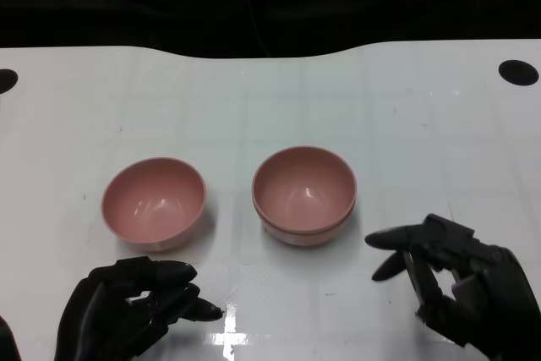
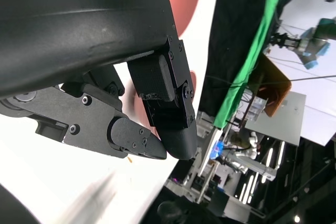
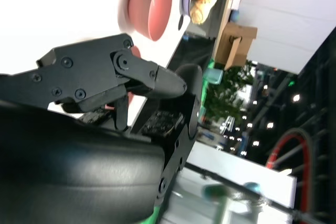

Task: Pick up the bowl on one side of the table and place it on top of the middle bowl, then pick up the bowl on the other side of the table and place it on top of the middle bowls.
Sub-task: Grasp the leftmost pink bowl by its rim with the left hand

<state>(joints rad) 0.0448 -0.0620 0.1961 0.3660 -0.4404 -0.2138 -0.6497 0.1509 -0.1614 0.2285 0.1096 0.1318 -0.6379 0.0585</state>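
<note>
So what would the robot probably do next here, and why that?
Probably the left hand reaches forward to take the single pink plastic bowl just ahead of it. The middle stack of two pink bowls already shows a second rim, so one side seems done. Both hands hold nothing, and the right hand has no bowl left on its side of the white table.

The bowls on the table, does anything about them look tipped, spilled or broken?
Nothing stands out. The single pink bowl sits upright on the white table, and the stacked pair looks neatly nested, empty and level. No spills or cracks are visible.
</note>
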